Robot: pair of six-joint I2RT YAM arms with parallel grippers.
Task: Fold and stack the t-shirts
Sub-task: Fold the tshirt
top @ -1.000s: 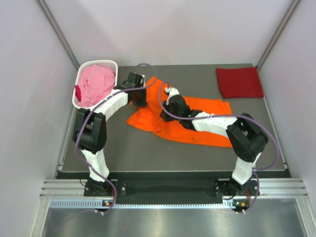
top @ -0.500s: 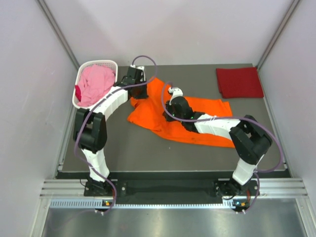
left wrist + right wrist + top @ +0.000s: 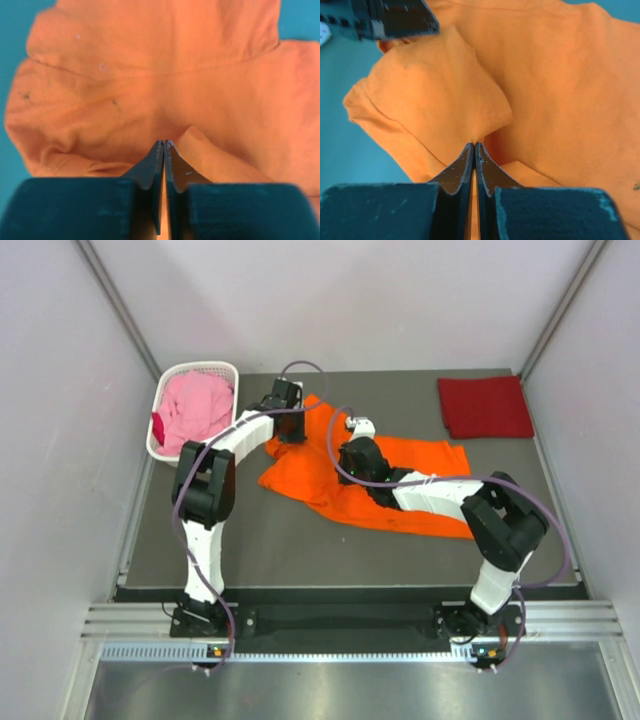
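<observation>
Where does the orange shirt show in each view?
Top external: orange shirt, centre, slightly right.
Left wrist: fills nearly the whole frame.
Right wrist: fills centre and right.
Shared landmark: left gripper, at the shirt's far-left edge from above, bottom centre in its own view, top left in the right wrist's.
</observation>
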